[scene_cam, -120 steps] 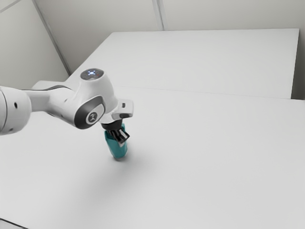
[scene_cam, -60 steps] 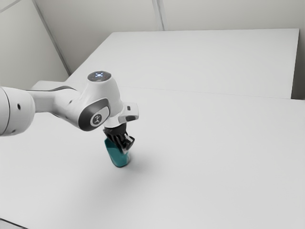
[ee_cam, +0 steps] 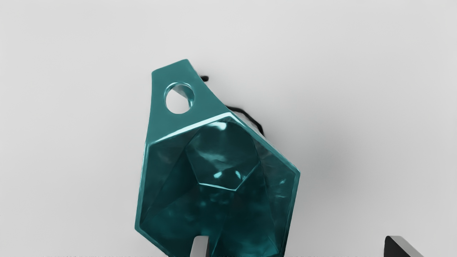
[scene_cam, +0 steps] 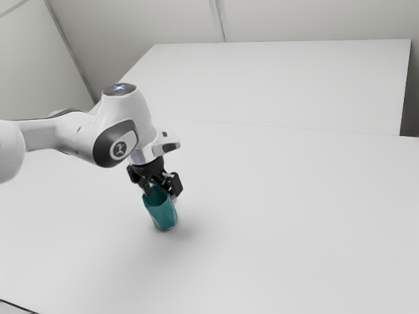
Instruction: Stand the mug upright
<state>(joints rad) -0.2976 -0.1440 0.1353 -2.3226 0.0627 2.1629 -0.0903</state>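
so the mug point(scene_cam: 162, 215)'s toward the exterior view's left, just below the wide-open gripper point(scene_cam: 162, 190), long axis running from the mouth up by the gripper to a base slightly lower right

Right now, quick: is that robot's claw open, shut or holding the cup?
Gripper: open, one finger over the mug, the other out past its rim; holding nothing.

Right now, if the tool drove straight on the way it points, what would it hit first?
Most likely the teal mug: one fingertip of the open tool lines up with its mouth, the other passes outside. The remaining gap is unclear.
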